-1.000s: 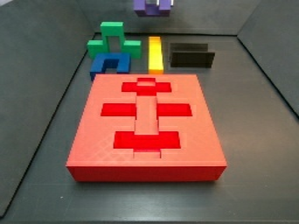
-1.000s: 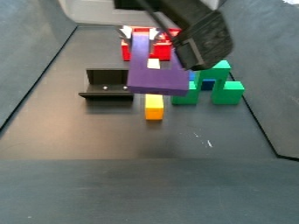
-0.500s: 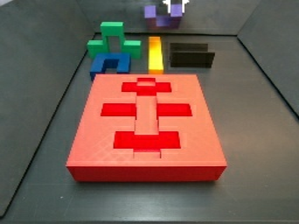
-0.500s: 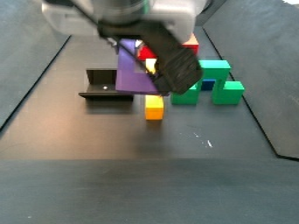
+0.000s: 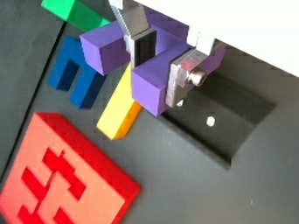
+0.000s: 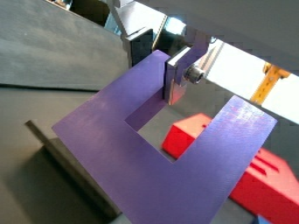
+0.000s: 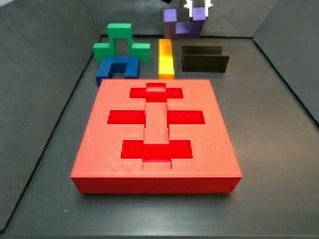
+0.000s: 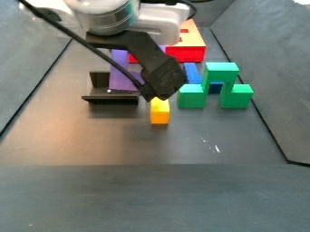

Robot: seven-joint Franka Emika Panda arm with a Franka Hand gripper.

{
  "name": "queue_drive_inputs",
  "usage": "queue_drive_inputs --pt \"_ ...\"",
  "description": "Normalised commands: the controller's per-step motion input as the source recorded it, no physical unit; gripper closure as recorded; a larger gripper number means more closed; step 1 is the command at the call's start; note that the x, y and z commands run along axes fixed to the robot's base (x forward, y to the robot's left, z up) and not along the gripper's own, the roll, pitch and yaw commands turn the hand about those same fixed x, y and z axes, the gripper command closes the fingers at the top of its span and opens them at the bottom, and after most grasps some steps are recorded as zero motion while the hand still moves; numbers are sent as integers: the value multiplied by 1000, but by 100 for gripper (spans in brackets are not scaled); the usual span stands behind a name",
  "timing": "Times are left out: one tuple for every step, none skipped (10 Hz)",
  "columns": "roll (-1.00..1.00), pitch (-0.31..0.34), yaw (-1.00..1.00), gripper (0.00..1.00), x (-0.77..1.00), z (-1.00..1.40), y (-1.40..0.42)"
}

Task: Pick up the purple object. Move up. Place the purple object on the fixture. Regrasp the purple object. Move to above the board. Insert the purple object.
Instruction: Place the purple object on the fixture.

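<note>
clamped on the purple object, my claw has one silver finger flat against the outside of one prong and the other finger down in the slot between the two prongs. in a wrist view the purple object fills most of the picture, its u-shape open toward the red board, with the claw gripping one prong.

in a side view the board lies nearest, with its cross and bar recesses facing up. behind it i see the blue u-shaped block, the yellow bar and the fixture in a row, and the green block behind the blue one. the claw holds the purple object off the floor at the far end, just above the fixture and beside the yellow bar's far end.

in a side view from the opposite end, the arm's dark wrist covers much of the purple object, which hangs right over the fixture; i cannot tell whether they touch. the yellow bar sits just beside the fixture, the green block further along, the board behind.
</note>
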Motion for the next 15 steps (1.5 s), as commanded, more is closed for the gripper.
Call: queue_drive_inputs --pt "-371 49 -149 100 969 120 -174" --pt "-271 54 -157 100 951 26 -129" --pt "-97 94 -189 100 897 0 -83" --pt "0 100 -209 100 840 37 -131" --pt "0 120 -163 100 857 66 -189" --pt "143 146 -123 100 860 0 -223" --pt "271 186 -131 100 803 0 -229" --pt "286 249 -111 100 794 0 -229" --pt "320 294 -74 100 814 0 -226" --pt "380 343 -117 100 734 -54 -194" --pt "443 357 -157 100 680 -123 -154" --pt "463 340 -160 100 680 -177 -151" --pt "391 306 -131 100 746 -240 -171" --pt "54 123 -120 100 820 -331 -94" --pt "-74 0 -74 100 691 -266 0"
